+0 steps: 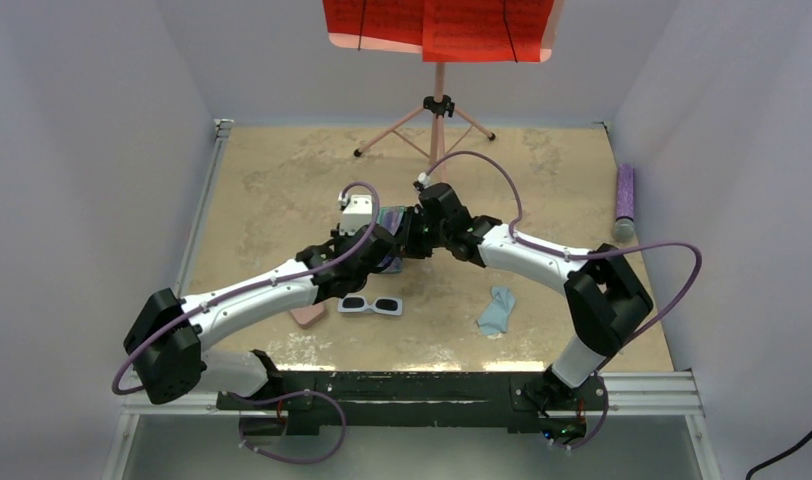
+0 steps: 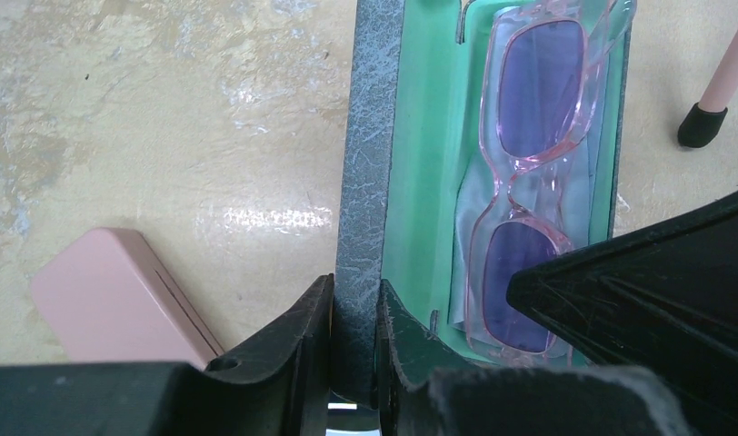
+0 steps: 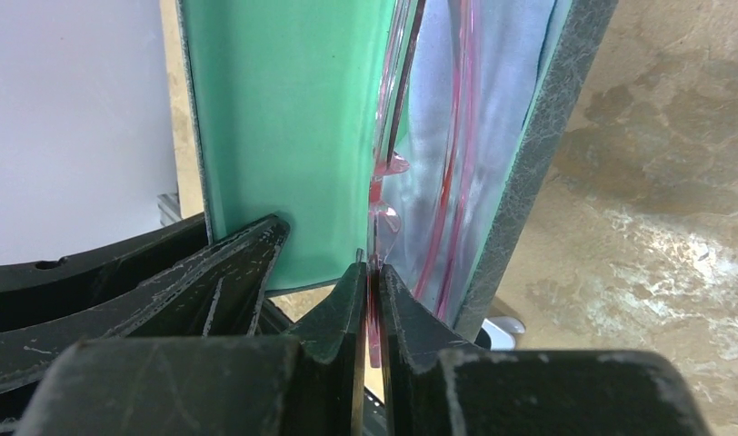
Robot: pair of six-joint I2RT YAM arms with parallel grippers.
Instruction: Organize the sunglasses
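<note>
Both arms meet at mid-counter over an open grey-blue case.

- Left hand: pressed onto the case's grey edge, one finger on each side. I cannot tell whether that edge is the wall or the lid rim.
- Right hand: nearly pressed together, pinching a thin bit of the pink pair at the frame's rim.
- Pink pair: inside the case, lying lengthwise on a pale cloth liner over the green lining, lenses facing up.
- White pair: loose on the counter at 6 o'clock from the joined hands, near them, not yet cased.
- Pink case: at 7 o'clock, closed, partly under the left forearm.
- Spare blue cloth: at 4 o'clock, well apart.

Risks, as judged:
- The right pinch sits on very little plastic. A sideways pull on letting go could drag the pink pair up out of the case or bunch the liner.
- If the frame or a temple sits proud, a closing lid would jam on it or stress it.
- The left grip is on a narrow edge. A slip could tip the case, or shut it on the right fingers.
</note>
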